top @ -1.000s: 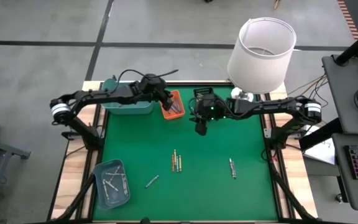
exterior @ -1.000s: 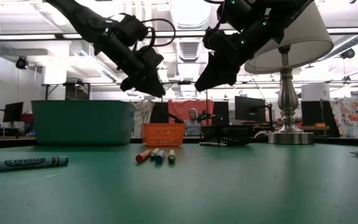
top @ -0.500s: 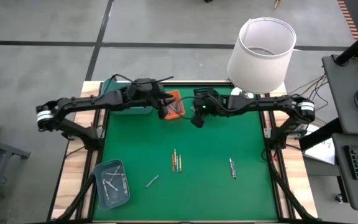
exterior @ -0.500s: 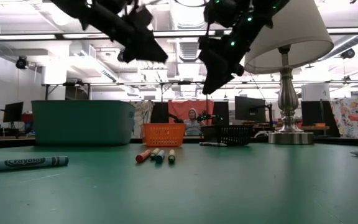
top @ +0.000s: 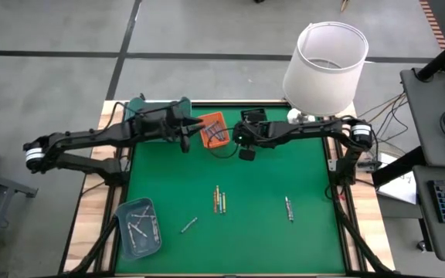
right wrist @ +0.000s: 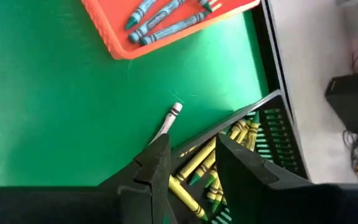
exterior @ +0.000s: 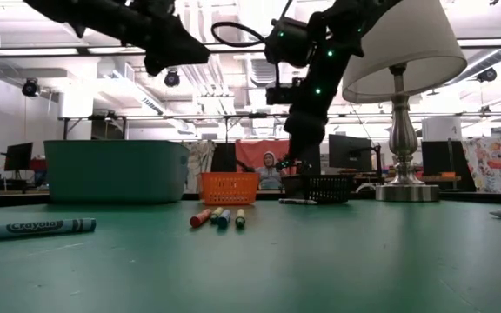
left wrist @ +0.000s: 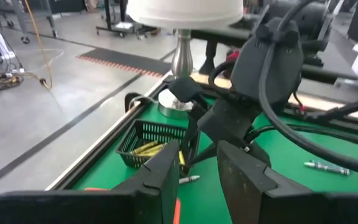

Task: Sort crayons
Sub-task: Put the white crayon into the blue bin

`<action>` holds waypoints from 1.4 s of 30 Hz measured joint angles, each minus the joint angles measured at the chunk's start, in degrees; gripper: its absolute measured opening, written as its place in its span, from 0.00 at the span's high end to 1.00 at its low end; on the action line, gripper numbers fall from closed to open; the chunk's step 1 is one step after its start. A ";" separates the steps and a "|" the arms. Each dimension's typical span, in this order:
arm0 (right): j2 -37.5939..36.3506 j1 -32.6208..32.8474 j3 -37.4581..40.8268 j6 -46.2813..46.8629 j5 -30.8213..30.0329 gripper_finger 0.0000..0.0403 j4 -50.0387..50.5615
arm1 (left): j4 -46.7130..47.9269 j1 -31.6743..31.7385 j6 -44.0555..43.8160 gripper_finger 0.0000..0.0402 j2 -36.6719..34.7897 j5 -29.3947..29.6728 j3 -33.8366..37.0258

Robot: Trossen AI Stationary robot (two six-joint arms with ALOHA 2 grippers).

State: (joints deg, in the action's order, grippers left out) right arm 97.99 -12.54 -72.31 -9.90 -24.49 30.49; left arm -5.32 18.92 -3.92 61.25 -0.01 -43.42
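Loose crayons lie flat on the green table: a small group [top: 219,200] in the middle, one [top: 288,208] to its right, a blue-green one [top: 189,225] nearer. A grey crayon [right wrist: 168,121] lies beside the black tray [right wrist: 247,146], which holds yellow and green crayons. The orange tray [top: 213,130] holds blue crayons [right wrist: 166,15]. My left gripper [top: 185,140] hangs high in the air left of the orange tray, open, with nothing between its fingers [left wrist: 166,171]. My right gripper [top: 247,153] points down over the grey crayon and the black tray's near edge, open and clear of both.
A teal bin [top: 157,123] stands at the far left, beside the orange tray. A pale blue tray [top: 137,224] with grey crayons sits at the near left corner. A lamp [top: 327,66] stands at the far right corner. Open green mat lies between the scattered crayons.
My left gripper has drawn back from over the orange tray toward the table's left edge and risen. My right gripper has tipped from a slant to pointing steeply down and has sunk a little near the black tray. No crayon has moved.
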 joint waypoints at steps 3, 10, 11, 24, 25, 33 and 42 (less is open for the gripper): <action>-1.36 1.47 0.05 2.87 0.66 0.73 3.59 | -0.29 0.00 -0.02 0.77 -1.39 0.02 0.77; -4.63 5.93 1.08 9.59 5.94 0.79 11.51 | -0.27 0.00 1.54 0.77 -2.16 0.05 0.91; -4.73 6.42 1.69 10.36 7.35 0.80 11.49 | -0.21 0.00 1.73 0.77 -2.15 0.04 0.88; -4.73 6.75 17.71 14.68 1.27 0.96 -10.64 | -0.20 0.00 1.96 0.77 -2.01 0.04 1.05; -4.73 6.44 18.52 14.65 0.29 0.96 -12.70 | -0.21 0.00 2.13 0.77 -2.01 0.04 1.05; -4.73 2.79 21.80 15.13 0.39 0.97 -20.28 | -0.22 0.00 3.04 0.77 -2.01 0.04 1.05; -4.45 -0.65 23.63 16.06 0.47 0.97 -26.25 | -0.25 0.04 3.89 0.77 -2.01 0.04 1.05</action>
State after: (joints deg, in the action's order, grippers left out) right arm 93.54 -13.19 -48.69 6.15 -24.02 4.24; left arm -5.56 18.96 -0.03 59.24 0.03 -42.37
